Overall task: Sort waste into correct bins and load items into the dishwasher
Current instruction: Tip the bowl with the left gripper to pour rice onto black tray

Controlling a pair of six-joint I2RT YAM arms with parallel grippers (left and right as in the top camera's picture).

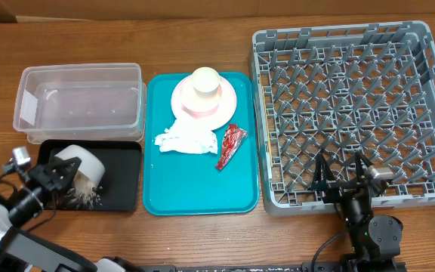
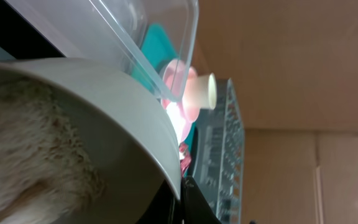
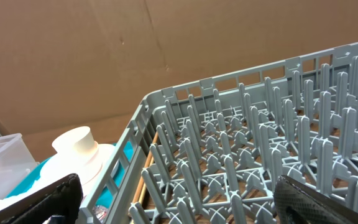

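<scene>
**While my left fingers tip the bowl, the rack lies far off to the right**

Because my left gripper is clamped on the rim of the whitish-grey bowl, what counts is how that bowl sits over the black tray. It hangs tipped on its side above the tray's left half, with its mouth turned down and back toward my wrist. My left wrist camera looks straight into it and sees rice clinging inside. A scatter of grains lies on the tray floor just below the rim. I judge the emptying unfinished.

From here the dish rack is well apart, at the far right of the table. The teal tray lies between us. On it stand the plate and the pink bowl, with the cup upturned on top. The napkin and the red wrapper lie just below them. The clear tub sits just behind the black tray.

My right gripper hovers over the rack's near edge, fingers spread wide and holding nothing. It is much the nearer arm to the rack. Carrying the bowl there myself would mean passing over the stacked cup, which I judge the main thing to clear.
</scene>
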